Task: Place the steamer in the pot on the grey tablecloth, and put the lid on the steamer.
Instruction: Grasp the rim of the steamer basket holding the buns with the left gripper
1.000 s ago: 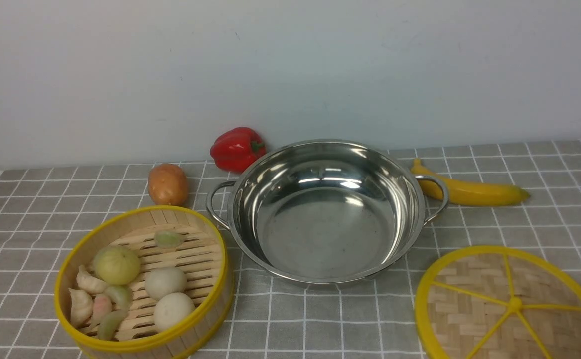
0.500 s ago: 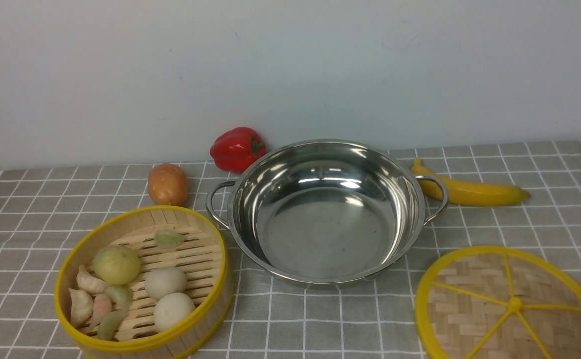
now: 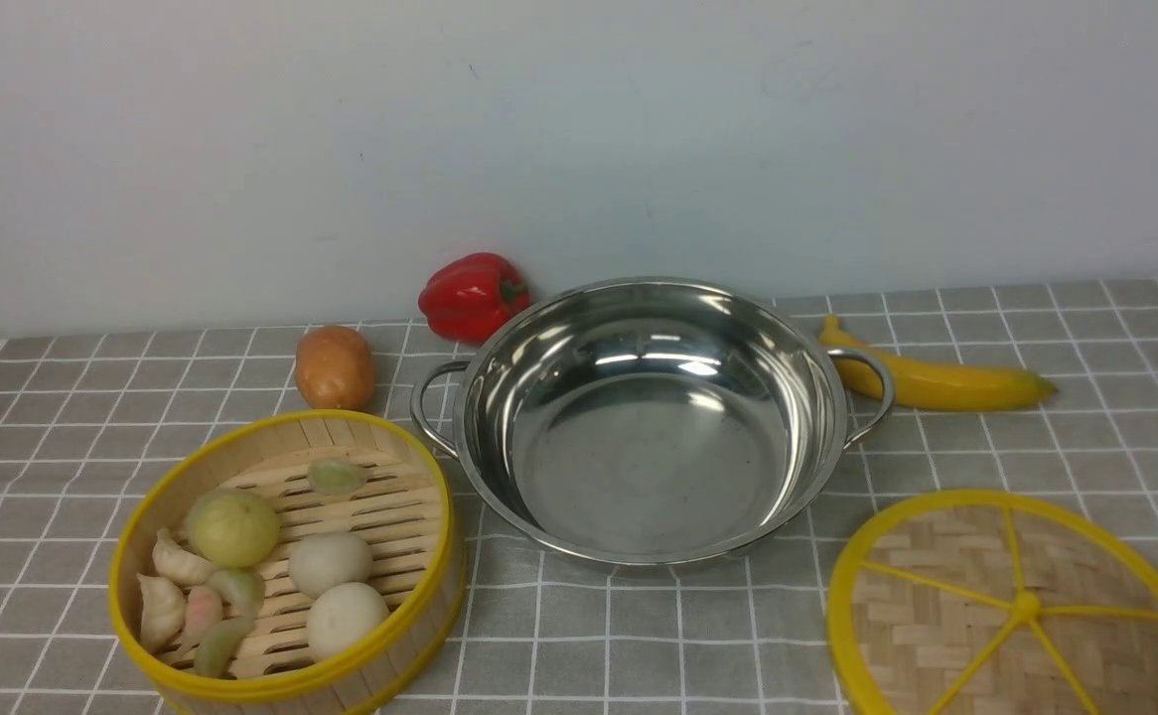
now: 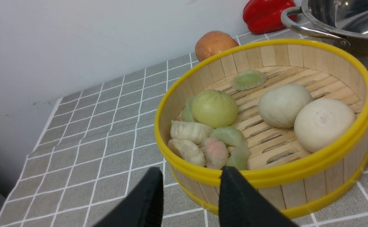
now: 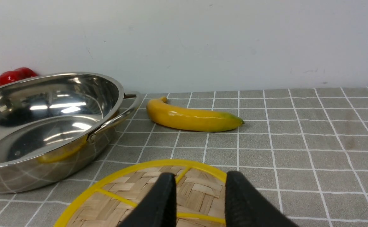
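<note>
The steamer [image 3: 271, 442] stands on the grey tablecloth [image 3: 639, 636] at the front left, holding buns and dumplings. To its right, in the middle of the cloth, the steel pot [image 3: 649, 467] has nothing in it. The woven lid [image 3: 946, 616] lies flat at the front right. Neither gripper shows in the front view. In the left wrist view my left gripper [image 4: 192, 171] is open, close in front of the steamer's wall [image 4: 297, 189] and apart from it. In the right wrist view my right gripper [image 5: 200, 176] is open above the near part of the lid [image 5: 196, 192].
A red pepper [image 3: 470, 296] and a potato [image 3: 335, 367] sit behind the steamer, left of the pot. A banana [image 3: 937, 379] lies by the pot's right handle. A pale wall closes the back of the table. The cloth's left edge is near the steamer.
</note>
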`<action>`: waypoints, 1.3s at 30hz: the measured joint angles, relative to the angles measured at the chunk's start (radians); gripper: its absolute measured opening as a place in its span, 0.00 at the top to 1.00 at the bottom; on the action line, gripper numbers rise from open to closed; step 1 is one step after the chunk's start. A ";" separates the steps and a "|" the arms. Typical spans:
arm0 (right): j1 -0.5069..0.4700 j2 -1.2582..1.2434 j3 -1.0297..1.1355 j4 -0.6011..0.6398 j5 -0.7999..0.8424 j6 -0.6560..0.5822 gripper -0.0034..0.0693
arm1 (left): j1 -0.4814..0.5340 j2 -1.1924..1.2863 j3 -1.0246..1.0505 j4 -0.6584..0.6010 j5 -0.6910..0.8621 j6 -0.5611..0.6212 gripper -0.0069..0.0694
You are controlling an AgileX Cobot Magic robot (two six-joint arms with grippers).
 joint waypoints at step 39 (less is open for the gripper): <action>0.000 0.001 -0.073 0.860 -0.395 0.271 0.62 | 0.000 -0.002 -0.078 -0.860 -0.471 -0.210 0.59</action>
